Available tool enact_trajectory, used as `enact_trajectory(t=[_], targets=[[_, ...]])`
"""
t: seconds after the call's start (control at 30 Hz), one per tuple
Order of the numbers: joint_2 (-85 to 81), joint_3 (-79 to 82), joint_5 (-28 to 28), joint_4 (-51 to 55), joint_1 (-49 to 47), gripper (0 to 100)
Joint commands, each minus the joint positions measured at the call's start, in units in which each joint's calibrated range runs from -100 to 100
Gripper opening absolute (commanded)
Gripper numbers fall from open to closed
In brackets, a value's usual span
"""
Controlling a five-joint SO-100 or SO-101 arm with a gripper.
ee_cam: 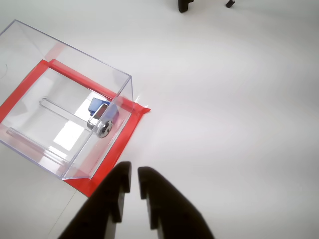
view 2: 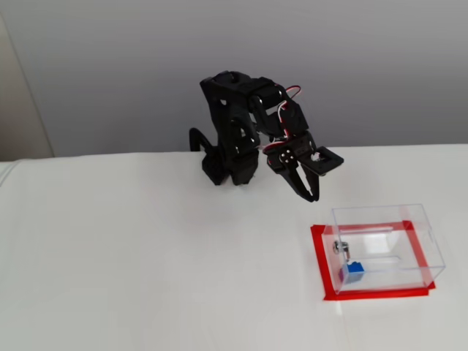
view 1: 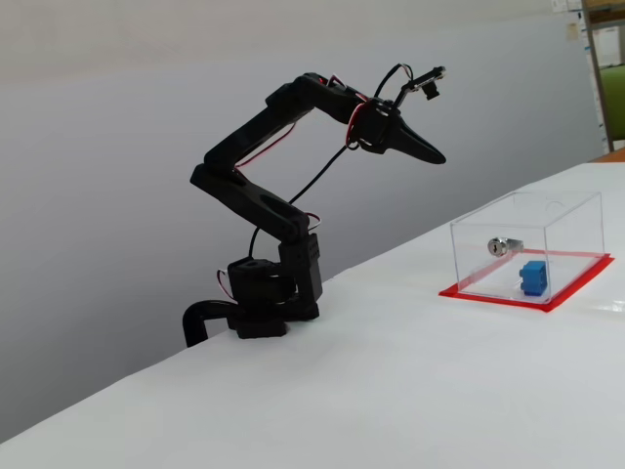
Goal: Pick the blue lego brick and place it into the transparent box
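Blue against clear acrylic: you will find the blue lego brick [view 1: 533, 277] lying inside the transparent box [view 1: 566, 227], on the box floor, on its side with the studs toward the arm. In the wrist view the brick [ee_cam: 97, 105] sits right behind the wall that carries the silver lock [ee_cam: 103, 127], partly hidden by the lock barrel; in a fixed view from the front it rests in the near left corner [view 2: 354, 271], just below the lock [view 2: 338, 247]. The box stands upright on its red base [view 2: 322, 272], which shows as a red border around the walls on the white table [view 2: 146, 248]. Your gripper [view 1: 434, 154] is raised in the air, clear of the box and to the arm side of it, touching nothing. Its two black fingers [ee_cam: 119, 191] stand close together with only a narrow slit between the tips, and nothing is held between them. In the wrist view the gripper [ee_cam: 134, 172] points toward the near corner of the red base without reaching it. You can see the arm folded back over its base [view 1: 266, 303], which stands at the table edge, well apart from the box.
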Motion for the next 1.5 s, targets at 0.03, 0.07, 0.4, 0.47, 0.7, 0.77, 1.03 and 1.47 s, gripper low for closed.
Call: enact_trajectory(t=[0.03,0.07,0.4,0.47,0.7,0.77,1.03,1.47], targets=[[-7.47,4.96,0.33,0.09,4.16,2],[-8.32,5.95,0.33,0.09,4.9,2],[-14.17,13.55,0.28,0.09,15.25,2],[-15.02,14.72,0.28,0.09,17.32,2],[-18.5,19.7,0.28,0.09,23.17,2],[-20.03,21.32,0.28,0.09,24.94,2],[-26.05,29.19,0.28,0.09,27.97,2],[-29.78,39.68,0.44,-0.78,34.63,2]])
